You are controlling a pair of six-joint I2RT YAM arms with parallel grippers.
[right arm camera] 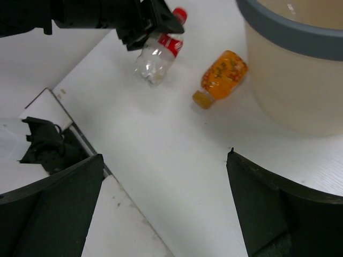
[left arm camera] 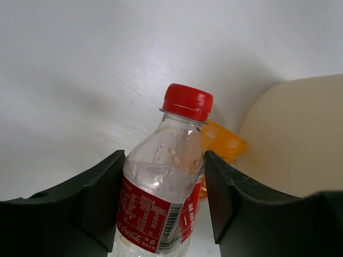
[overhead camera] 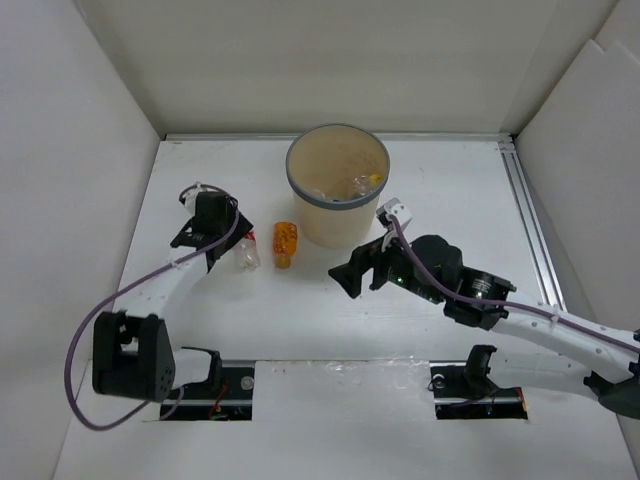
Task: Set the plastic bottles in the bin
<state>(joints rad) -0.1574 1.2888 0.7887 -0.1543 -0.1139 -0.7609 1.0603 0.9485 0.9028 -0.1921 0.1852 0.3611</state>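
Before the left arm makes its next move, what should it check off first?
1. Left gripper closed against both sides of the red-capped bottle: ok.
2. Grip firm enough to lift: cannot tell.
3. Bin open on top, with room inside: ok.
4. Low path to the bin clear: not ok, the orange bottle lies between.
5. Right gripper open, empty and apart from both bottles: ok.

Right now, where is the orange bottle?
In the top view, the orange bottle lies on the table just left of the bin, right of the red-capped bottle.
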